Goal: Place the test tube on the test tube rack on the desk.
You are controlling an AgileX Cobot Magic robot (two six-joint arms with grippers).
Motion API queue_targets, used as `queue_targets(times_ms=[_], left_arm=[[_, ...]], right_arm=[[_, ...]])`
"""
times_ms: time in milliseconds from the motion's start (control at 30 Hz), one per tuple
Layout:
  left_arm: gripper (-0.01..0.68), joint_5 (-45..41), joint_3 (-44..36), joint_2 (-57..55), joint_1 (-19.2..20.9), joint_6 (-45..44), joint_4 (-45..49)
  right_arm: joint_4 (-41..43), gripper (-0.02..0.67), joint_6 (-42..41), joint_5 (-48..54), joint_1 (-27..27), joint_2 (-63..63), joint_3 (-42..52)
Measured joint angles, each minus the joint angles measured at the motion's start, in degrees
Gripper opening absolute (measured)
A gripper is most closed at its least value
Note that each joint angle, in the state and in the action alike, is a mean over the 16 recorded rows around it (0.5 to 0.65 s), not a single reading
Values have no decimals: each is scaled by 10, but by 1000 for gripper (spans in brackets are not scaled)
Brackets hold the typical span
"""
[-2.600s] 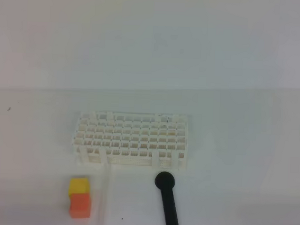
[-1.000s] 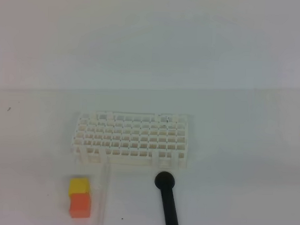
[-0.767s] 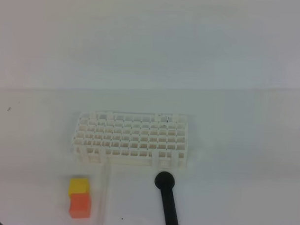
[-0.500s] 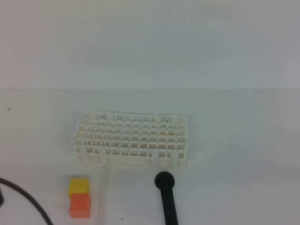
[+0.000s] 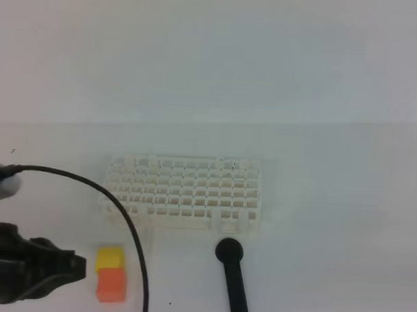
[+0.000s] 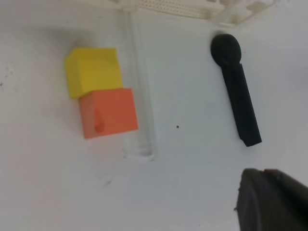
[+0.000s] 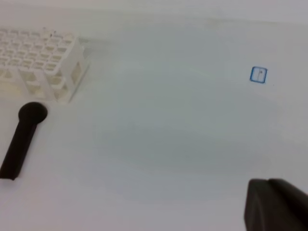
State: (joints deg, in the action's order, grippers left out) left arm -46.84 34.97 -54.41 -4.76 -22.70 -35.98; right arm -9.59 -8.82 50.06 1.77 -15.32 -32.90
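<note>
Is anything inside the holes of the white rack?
The holes of the rack look empty. The clear tube lies flat on the desk beside the yellow and orange block. The rack's near left corner is partly hidden by a black cable.

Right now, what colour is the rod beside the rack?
Black rod, clearest in the left wrist view.

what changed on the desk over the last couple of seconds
The left arm came into the high view from the lower left; the left gripper now sits shut beside the yellow-and-orange block, holding nothing. The test tube, test tube rack and black rod stayed put.
</note>
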Motion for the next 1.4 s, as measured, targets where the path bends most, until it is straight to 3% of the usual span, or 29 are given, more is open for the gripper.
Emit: queue_targets(times_ms=[333,567,933,1400], left_arm=[[9,115,14,-111,-146,154,110],[92,162,25,-177,-218,272,185],[263,164,78,-309,-249,325,216],[291,176,107,-372,-250,380,264]], right_arm=[[-1,6,-13,33,0,-1,0],[-10,61,-14,38,0,-10,-1],[-44,166,-19,46,0,-32,-1],[-66,178,-30,67,0,-35,-1]])
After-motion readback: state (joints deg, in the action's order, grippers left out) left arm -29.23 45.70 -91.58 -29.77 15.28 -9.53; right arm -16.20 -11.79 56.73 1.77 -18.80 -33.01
